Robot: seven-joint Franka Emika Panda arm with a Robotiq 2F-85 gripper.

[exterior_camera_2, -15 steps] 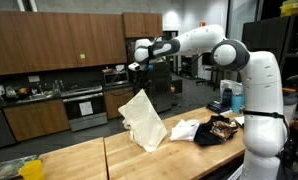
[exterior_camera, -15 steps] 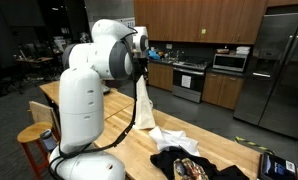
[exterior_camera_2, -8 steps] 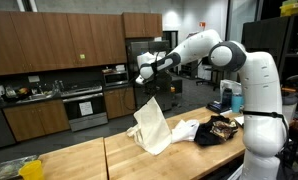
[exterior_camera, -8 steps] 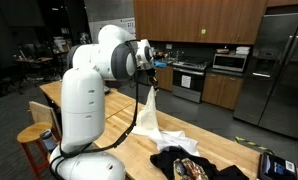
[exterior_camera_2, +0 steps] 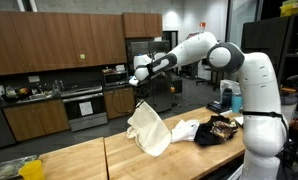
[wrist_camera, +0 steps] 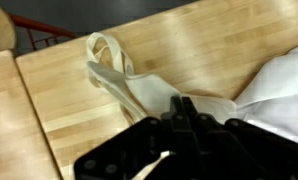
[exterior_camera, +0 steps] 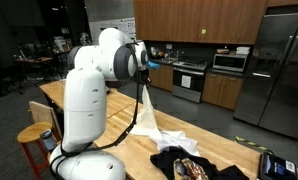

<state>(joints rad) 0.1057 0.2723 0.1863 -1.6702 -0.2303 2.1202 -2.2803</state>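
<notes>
My gripper [exterior_camera_2: 139, 76] is shut on the top of a cream cloth tote bag [exterior_camera_2: 149, 128] and holds it hanging above the wooden table [exterior_camera_2: 89, 160]. The bag's lower edge is near or on the tabletop. In an exterior view the bag [exterior_camera: 146, 112] hangs below the gripper [exterior_camera: 146, 68]. In the wrist view the two black fingers [wrist_camera: 184, 108] are pressed together on the cloth, and the bag [wrist_camera: 139, 85] with its handle loops [wrist_camera: 107, 52] hangs below over the wood.
A white cloth [exterior_camera_2: 183, 129] and a dark patterned garment [exterior_camera_2: 219, 129] lie on the table by the robot base. A wooden stool [exterior_camera: 35, 137] stands beside the table. Kitchen cabinets, an oven and a steel fridge [exterior_camera: 279, 70] stand behind.
The gripper has come down with the bag. The bag hangs lower, its bottom nearer the table.
</notes>
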